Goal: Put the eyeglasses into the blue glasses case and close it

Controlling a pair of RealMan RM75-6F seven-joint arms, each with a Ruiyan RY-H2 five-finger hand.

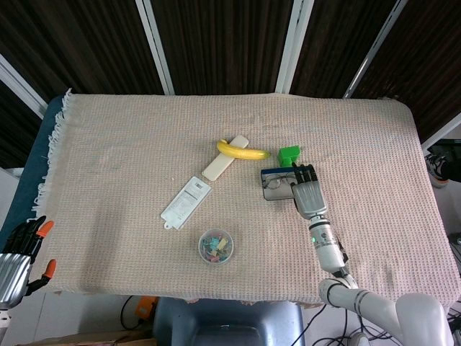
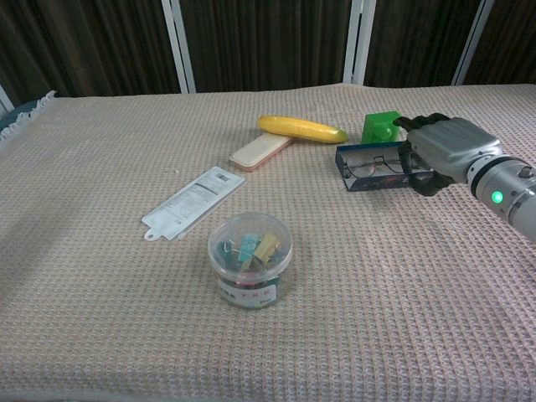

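With the eyeglasses (image 2: 374,165) lying inside the blue glasses case (image 2: 368,168) right of centre, my right hand (image 2: 442,153) grips the raised lid at its right end; closing step: I judge it needs pressing flat.

This looks like a robot test room or lab, not a home. The surface (image 1: 144,130) wears a beige waffle-weave cloth with unrelated odds and ends on it: a banana (image 1: 243,151), a tub of clips (image 1: 216,246), a green block (image 1: 289,155). Dark slatted panels (image 1: 216,43) with white posts stand behind, and cables (image 1: 346,335) trail on the floor.
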